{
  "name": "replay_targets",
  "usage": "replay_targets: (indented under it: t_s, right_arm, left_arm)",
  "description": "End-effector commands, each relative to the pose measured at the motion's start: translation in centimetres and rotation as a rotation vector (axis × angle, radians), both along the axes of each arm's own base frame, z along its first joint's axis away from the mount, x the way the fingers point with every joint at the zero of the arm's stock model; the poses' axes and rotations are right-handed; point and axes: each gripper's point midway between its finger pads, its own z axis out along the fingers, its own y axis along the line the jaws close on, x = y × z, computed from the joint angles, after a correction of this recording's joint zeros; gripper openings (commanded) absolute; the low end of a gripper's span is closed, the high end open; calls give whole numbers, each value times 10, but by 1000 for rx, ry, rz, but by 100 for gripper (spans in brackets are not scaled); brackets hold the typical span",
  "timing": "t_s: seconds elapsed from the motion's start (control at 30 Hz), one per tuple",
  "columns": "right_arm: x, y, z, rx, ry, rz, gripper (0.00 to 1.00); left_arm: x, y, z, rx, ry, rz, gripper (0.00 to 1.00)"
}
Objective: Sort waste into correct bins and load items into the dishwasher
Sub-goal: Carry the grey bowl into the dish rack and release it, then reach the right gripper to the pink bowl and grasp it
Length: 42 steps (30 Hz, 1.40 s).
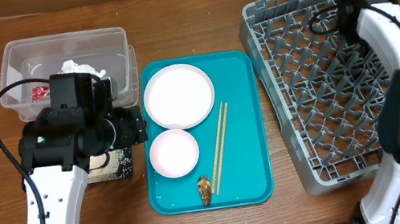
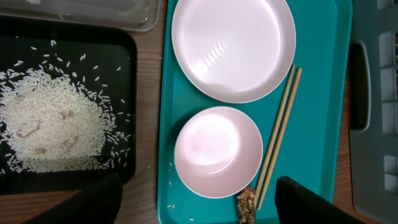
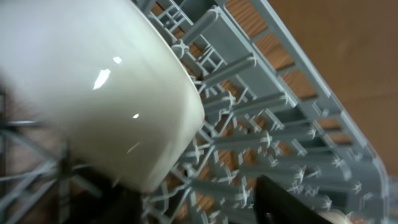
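Note:
My left gripper (image 2: 199, 204) is open and empty, hovering to the left of the pinkish bowl (image 2: 217, 151) on the teal tray. The white plate (image 1: 178, 95), chopsticks (image 1: 219, 145) and brown food scrap (image 1: 205, 191) lie on that tray too. Loose rice (image 2: 53, 124) lies piled in the black tray (image 2: 121, 53). The clear tub (image 1: 65, 38) holds the crumpled napkin (image 1: 83, 68) and red wrapper (image 1: 39, 91). My right gripper (image 3: 193, 208) is open over the grey dish rack (image 1: 315, 68). A pale whitish cup or bowl (image 3: 93, 93) lies tilted there against its left finger.
The teal tray (image 1: 242, 121) sits between the black tray and the rack, with a few stray rice grains near its front edge. My left arm covers most of the black tray from above. My right arm reaches across the rack's right side.

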Motion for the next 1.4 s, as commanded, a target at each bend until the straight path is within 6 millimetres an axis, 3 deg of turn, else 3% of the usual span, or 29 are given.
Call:
replay_targets:
  t_s: [0.0, 0.1, 0.17, 0.33, 0.43, 0.6, 0.83, 1.03, 1.17, 1.37]
  right_arm:
    - [-3, 20, 64, 134, -211, 40, 69]
    - [-11, 40, 87, 251, -276, 95, 76]
    - [-21, 76, 99, 450, -310, 185, 79]
    - [-39, 161, 100, 873, -247, 408, 79]
    - [-54, 195, 93, 976, -159, 484, 80]
    - [-80, 254, 72, 1015, 0, 596, 84]
    - [-111, 335, 33, 1033, 182, 783, 84]
    - [-143, 400, -6, 1028, 345, 929, 83]
    - [-155, 432, -30, 1023, 411, 971, 80]
    - [-171, 461, -66, 1010, 493, 993, 71]
  left_arm:
    - [3, 2, 3, 5, -8, 12, 82]
    - [3, 2, 3, 5, -8, 12, 83]
    - [3, 2, 3, 5, -8, 12, 84]
    - [2, 3, 2, 12, -5, 15, 87]
    - [1, 8, 1, 35, 3, 26, 87]
    - [-10, 40, -7, 142, 67, 240, 88]
    - [-22, 66, -10, 188, 117, 435, 95]
    - [-24, 78, -11, 176, 130, 488, 100]
    - [-24, 78, -11, 176, 131, 488, 100]
    - [-24, 78, -10, 176, 130, 487, 100]
